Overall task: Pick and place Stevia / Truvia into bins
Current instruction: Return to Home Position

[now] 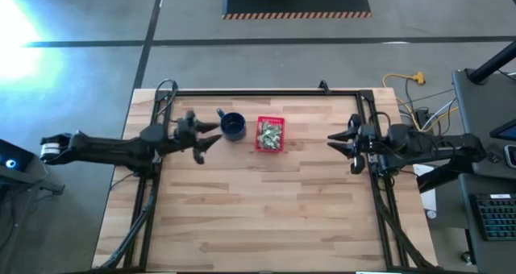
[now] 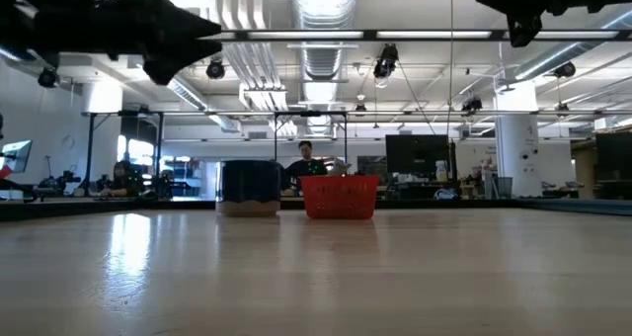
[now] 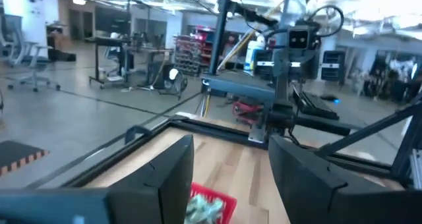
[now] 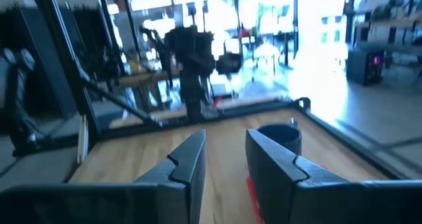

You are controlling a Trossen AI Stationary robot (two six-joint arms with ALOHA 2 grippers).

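Observation:
The red basket (image 1: 270, 134) stands on the wooden table toward the far edge, filled with pale green-and-white Stevia sachets (image 1: 270, 133). It also shows low in the left wrist view as the basket (image 3: 214, 204), and in the low view as the basket (image 2: 339, 196). My left gripper (image 1: 211, 137) hovers left of the basket, level and open, with nothing between its fingers (image 3: 168, 178). My right gripper (image 1: 337, 143) hovers right of the basket, also level and open on nothing, its fingers (image 4: 188, 165) a little apart.
A dark blue mug (image 1: 232, 126) stands right beside the basket's left side, between it and my left gripper. Black frame rails (image 1: 258, 93) run along the table's far, left and right edges. The bare wooden tabletop (image 1: 266, 209) stretches toward the near edge.

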